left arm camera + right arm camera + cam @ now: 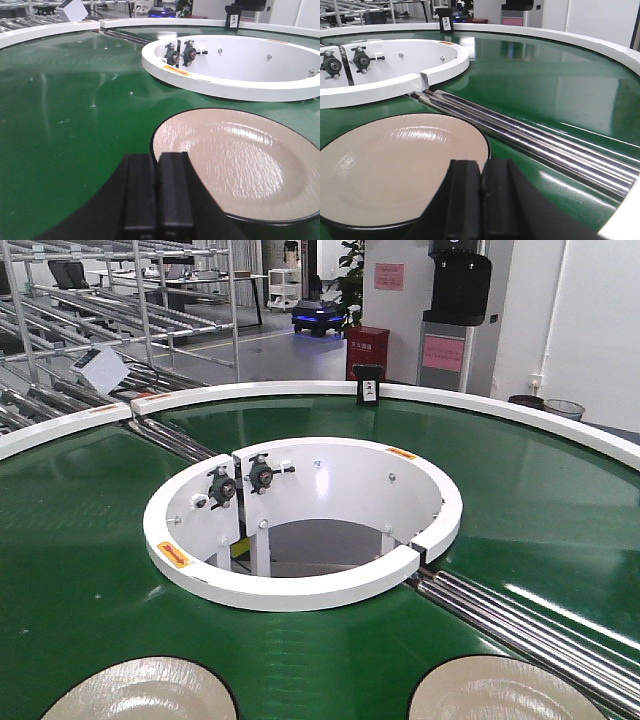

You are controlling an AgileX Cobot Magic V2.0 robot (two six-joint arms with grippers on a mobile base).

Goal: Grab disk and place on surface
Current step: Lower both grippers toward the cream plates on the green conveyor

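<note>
Two beige disks with dark rims lie flat on the green belt. The left disk [140, 695] fills the lower right of the left wrist view [240, 155]. My left gripper [157, 156] is shut with nothing in it, its tips over that disk's near left rim. The right disk [497, 695] lies at the lower left of the right wrist view [395, 160]. My right gripper [481, 163] is shut and empty too, over that disk's near right rim. Neither gripper shows in the front view. The dark grey tabletop is out of view.
The green conveyor belt [80, 540] circles a white inner ring [300, 590] that carries black bearings [262, 476]. Steel rollers [535, 140] cross the belt just right of the right disk. A white outer rim [480, 405] bounds the belt, with metal racks [120, 300] behind.
</note>
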